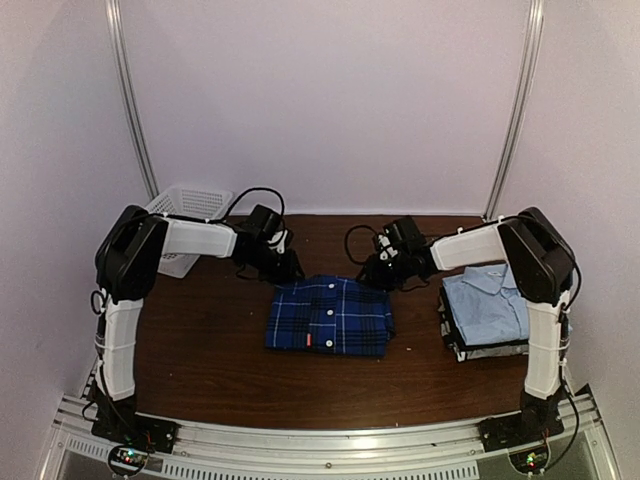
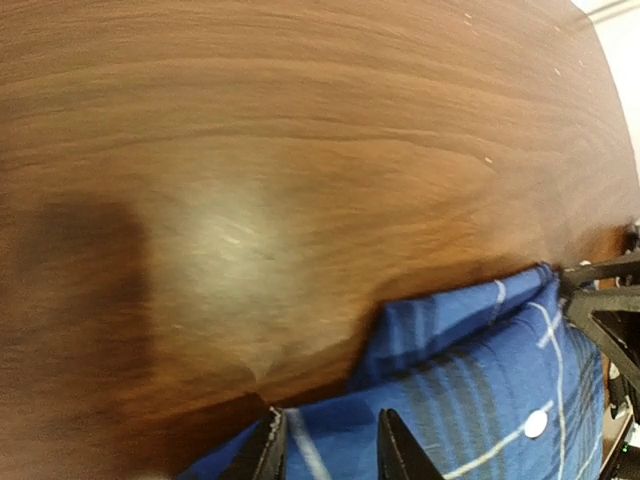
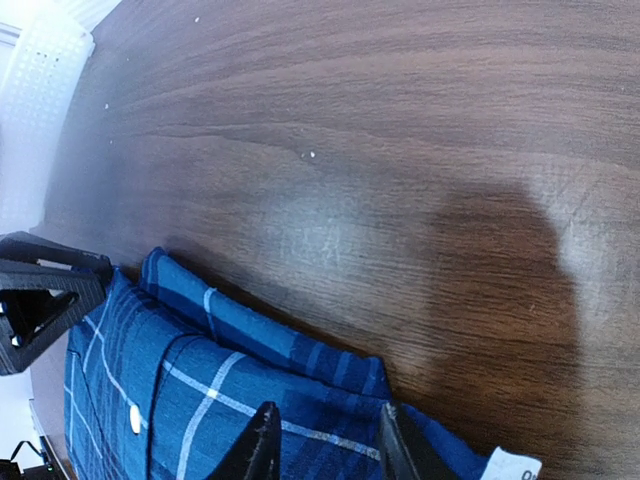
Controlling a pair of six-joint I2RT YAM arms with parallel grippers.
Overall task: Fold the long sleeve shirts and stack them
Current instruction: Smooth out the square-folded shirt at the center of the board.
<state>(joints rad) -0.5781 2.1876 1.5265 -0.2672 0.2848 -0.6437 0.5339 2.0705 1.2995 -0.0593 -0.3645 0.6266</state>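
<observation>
Looking from above, you see the plaid shirt [image 1: 330, 316] folded flat in the middle of the brown wooden counter [image 1: 200, 340]. The pile of folded shirts [image 1: 487, 305], light blue on top, sits by the right edge. The left gripper [image 1: 283, 266] and right gripper [image 1: 378, 272] are at the plaid shirt's far corners.

In the left wrist view, the fingers [image 2: 268, 450] stand a little apart with cloth between them. You cannot tell if they pinch it.

The right wrist view shows the same.

The shirt is soft, light and floppy, so hold its thick folded corners.
</observation>
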